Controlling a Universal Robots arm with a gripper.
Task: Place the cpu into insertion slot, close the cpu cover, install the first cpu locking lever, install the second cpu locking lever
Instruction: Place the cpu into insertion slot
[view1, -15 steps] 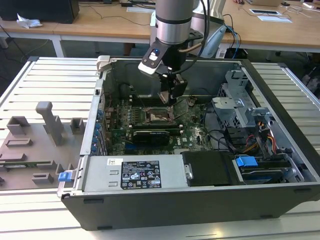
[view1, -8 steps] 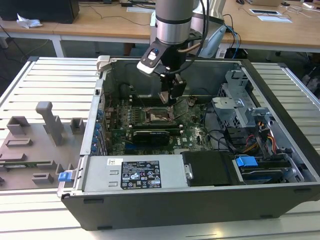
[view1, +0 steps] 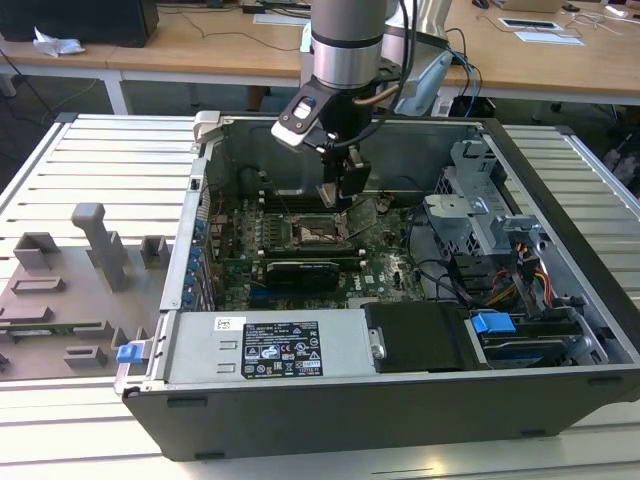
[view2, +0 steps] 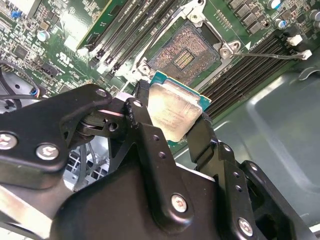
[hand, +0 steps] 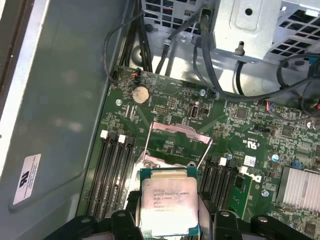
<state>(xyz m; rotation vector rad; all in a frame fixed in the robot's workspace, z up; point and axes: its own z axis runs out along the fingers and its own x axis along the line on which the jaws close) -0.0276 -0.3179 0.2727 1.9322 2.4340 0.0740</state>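
Observation:
My gripper (view2: 172, 111) is shut on the cpu (view2: 176, 114), a silver-topped square chip with a green rim, gripped by two opposite edges. The cpu (hand: 168, 204) hangs just above the insertion slot (view2: 184, 49), whose tan-gold contact field lies bare. In the first wrist view the cpu cover (hand: 179, 131) stands swung open at the slot's far side, and two thin wire locking levers (hand: 204, 155) stand raised beside it. In the exterior view the gripper (view1: 340, 200) hangs inside the open computer case, a short way above the insertion slot (view1: 320, 236).
Black memory slots (view2: 250, 65) flank the socket on both sides. A long black card (view1: 300, 270) sits in front of it. Case walls (view1: 205, 180), a drive cage (view1: 480, 200), cables (view1: 440, 275) and a power supply (view1: 270, 350) surround the board.

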